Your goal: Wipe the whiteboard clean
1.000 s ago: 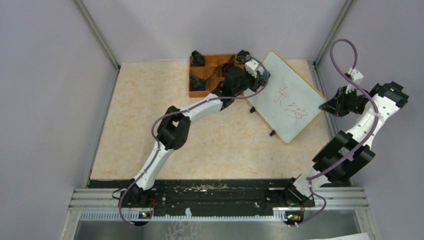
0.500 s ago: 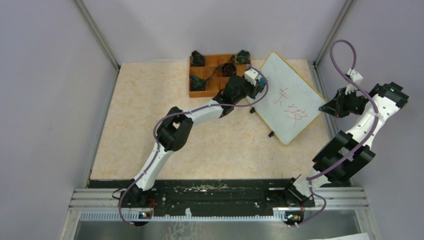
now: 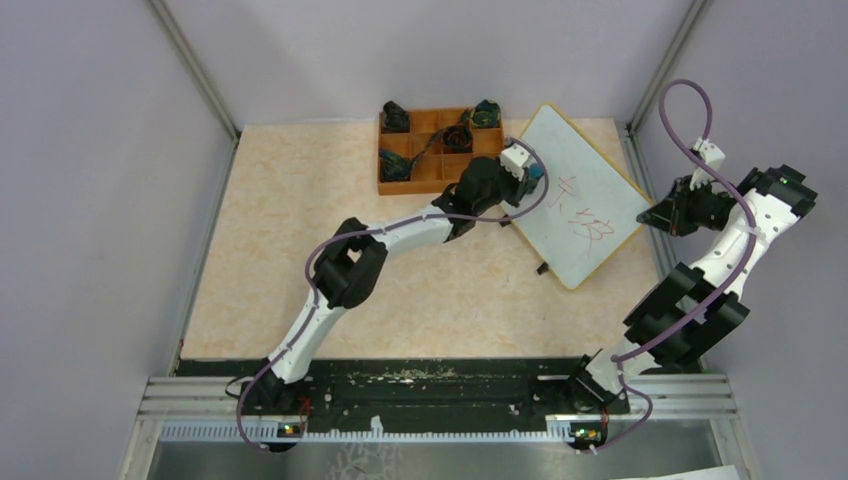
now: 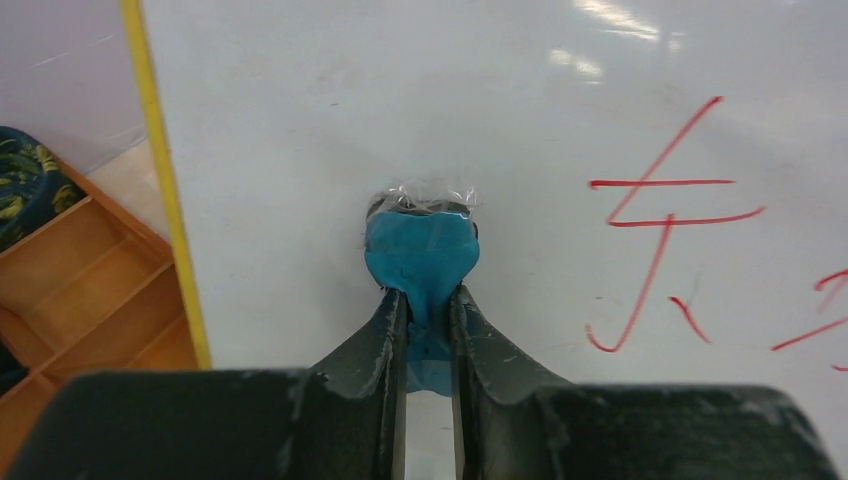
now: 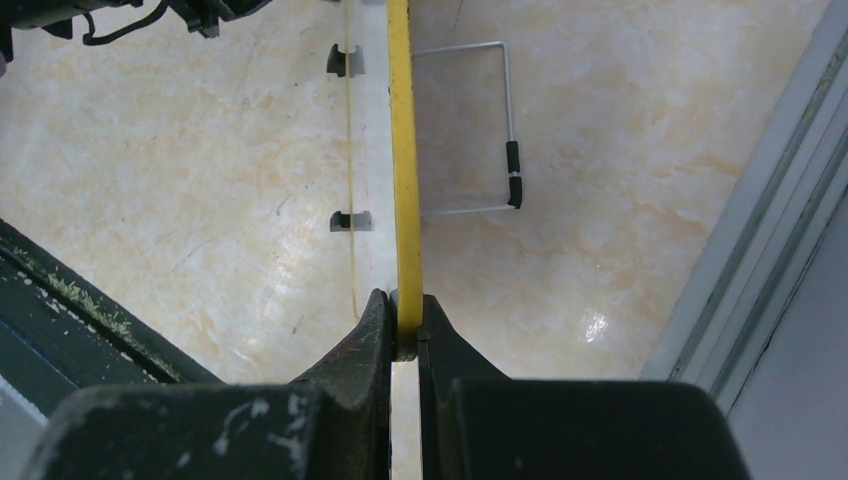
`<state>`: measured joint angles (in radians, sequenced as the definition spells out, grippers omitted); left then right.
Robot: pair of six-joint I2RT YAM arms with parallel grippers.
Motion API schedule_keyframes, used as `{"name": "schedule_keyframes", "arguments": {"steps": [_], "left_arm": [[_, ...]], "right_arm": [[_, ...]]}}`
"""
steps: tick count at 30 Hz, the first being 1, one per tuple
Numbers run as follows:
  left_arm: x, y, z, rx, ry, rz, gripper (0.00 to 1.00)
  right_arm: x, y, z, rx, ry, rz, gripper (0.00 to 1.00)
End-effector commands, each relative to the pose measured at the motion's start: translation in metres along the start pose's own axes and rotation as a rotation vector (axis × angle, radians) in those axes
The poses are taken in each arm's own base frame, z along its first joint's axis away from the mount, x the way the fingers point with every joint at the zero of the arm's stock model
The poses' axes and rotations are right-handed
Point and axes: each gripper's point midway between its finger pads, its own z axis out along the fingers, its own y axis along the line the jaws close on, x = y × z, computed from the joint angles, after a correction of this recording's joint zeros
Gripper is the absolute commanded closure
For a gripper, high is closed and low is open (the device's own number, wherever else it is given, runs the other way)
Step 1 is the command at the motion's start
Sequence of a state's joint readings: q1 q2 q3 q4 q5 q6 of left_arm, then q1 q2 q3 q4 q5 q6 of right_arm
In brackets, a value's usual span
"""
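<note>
The left gripper [image 4: 427, 300] is shut tight on a blue wiper [image 4: 420, 245]. It only holds the wiper by its thin back end. The fat front end sticks out ahead of the fingers and seems to press on the board [image 4: 300, 110]. The red marks [image 4: 660, 230] are ahead and to the right of the wiper, near it but not under it. None of them look wiped yet. The board's yellow edge [image 4: 165, 180] is to the left of this gripper, and the tray [image 4: 90, 290] is just past that edge.

The right gripper [image 5: 403, 312] pinches the board's thin edge on the side far from the left gripper. A wire leg [image 5: 508, 130] is ahead and to the right of it.

Some things could go wrong. The wiper is soft, so a hard push may bend it or pull it out of the fingers. A push that is too light may leave red on the board. The right gripper's hold is small, so a strong rub may make the board slip or tip. A swipe that goes left may run off the edge and bump the tray
</note>
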<state>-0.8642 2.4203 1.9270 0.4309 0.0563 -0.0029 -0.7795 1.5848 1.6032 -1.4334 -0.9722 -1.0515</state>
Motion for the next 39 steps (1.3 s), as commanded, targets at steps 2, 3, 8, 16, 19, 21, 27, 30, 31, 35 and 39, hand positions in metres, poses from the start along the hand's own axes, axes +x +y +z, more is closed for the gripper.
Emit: {"name": "schedule_keyframes", "arguments": {"steps": [2,3,8,16,19,21,27,30,31,35,39], "left_arm": [[-0.024,-0.100,-0.011,0.205,-0.009,0.001,0.98],[-0.026,-0.109,-0.012,0.218,-0.016,0.005,0.98],[-0.035,-0.147,-0.015,0.279,-0.039,0.018,0.98],[-0.024,-0.131,-0.001,0.216,-0.014,0.074,0.98],[-0.023,-0.105,0.003,0.174,-0.005,0.073,0.98],[-0.023,-0.087,0.004,0.140,0.001,0.082,0.98],[-0.027,-0.039,0.005,0.058,0.006,0.087,0.98],[-0.026,-0.015,0.006,0.025,0.013,0.073,0.98],[-0.025,-0.008,0.006,0.017,0.013,0.067,0.97],[-0.026,0.004,0.010,0.012,0.018,0.050,0.97],[-0.034,-0.028,0.011,0.071,-0.005,0.066,0.97]], "right_arm": [[0.027,0.017,0.012,-0.061,0.130,-0.055,1.00],[0.027,0.017,0.012,-0.061,0.129,-0.057,1.00],[0.027,0.018,0.012,-0.063,0.129,-0.055,1.00],[0.028,0.019,0.011,-0.060,0.134,-0.061,1.00],[0.029,0.019,0.011,-0.060,0.137,-0.062,1.00],[0.031,0.019,0.012,-0.063,0.140,-0.062,1.00],[0.032,0.020,0.013,-0.070,0.142,-0.059,1.00],[0.033,0.020,0.014,-0.070,0.143,-0.059,1.00],[0.032,0.020,0.013,-0.069,0.144,-0.060,1.00],[0.032,0.020,0.014,-0.070,0.144,-0.060,1.00],[0.030,0.020,0.015,-0.076,0.143,-0.056,1.00]]}}
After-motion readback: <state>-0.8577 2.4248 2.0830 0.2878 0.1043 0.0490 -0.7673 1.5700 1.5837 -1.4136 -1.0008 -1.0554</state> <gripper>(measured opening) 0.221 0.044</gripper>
